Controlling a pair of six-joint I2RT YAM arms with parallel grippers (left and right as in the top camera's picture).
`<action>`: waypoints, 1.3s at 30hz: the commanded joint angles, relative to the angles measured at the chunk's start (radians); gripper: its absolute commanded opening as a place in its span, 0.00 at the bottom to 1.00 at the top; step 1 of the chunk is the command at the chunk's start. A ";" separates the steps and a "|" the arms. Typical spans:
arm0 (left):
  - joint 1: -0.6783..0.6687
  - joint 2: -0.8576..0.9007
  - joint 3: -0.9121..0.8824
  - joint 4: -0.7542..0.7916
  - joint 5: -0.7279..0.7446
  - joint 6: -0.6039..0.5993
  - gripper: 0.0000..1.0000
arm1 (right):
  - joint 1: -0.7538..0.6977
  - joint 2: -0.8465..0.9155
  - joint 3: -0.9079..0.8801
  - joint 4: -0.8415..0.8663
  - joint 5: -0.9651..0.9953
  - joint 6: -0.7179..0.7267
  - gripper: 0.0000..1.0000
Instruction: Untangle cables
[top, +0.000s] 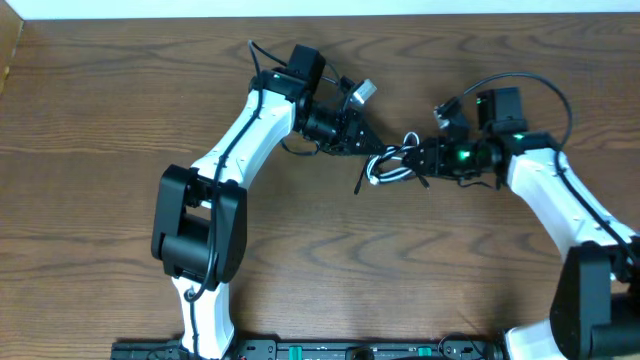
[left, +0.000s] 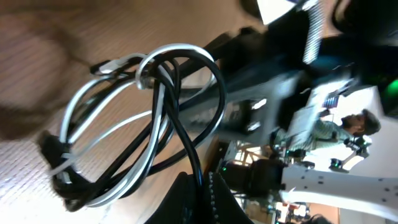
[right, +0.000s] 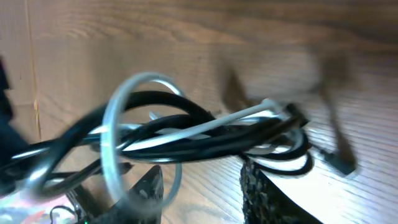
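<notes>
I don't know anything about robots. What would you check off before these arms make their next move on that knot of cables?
1. Both tools at the knot: ok. The left tool and right tool flank the cable bundle.
2. Left tool's hold: cannot tell. The black cable runs down towards it, but the jaws are mostly out of frame.
3. Right tool's hold: not ok. Its fingers stand apart and the cables only cross the gap.
4. Cables parted: not ok. The white cable is looped through the black one.
5. Sharp close-up views: not ok. Both wrist views are blurred.
</notes>
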 joint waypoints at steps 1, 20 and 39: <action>0.002 -0.022 0.028 0.006 0.036 -0.078 0.07 | 0.043 0.031 -0.003 0.034 -0.034 0.020 0.36; -0.006 -0.022 0.028 0.006 -0.028 -0.195 0.07 | 0.126 0.041 -0.003 0.249 0.306 0.434 0.36; -0.010 -0.022 0.028 0.005 -0.053 -0.224 0.07 | 0.133 0.114 -0.003 0.225 0.700 0.371 0.21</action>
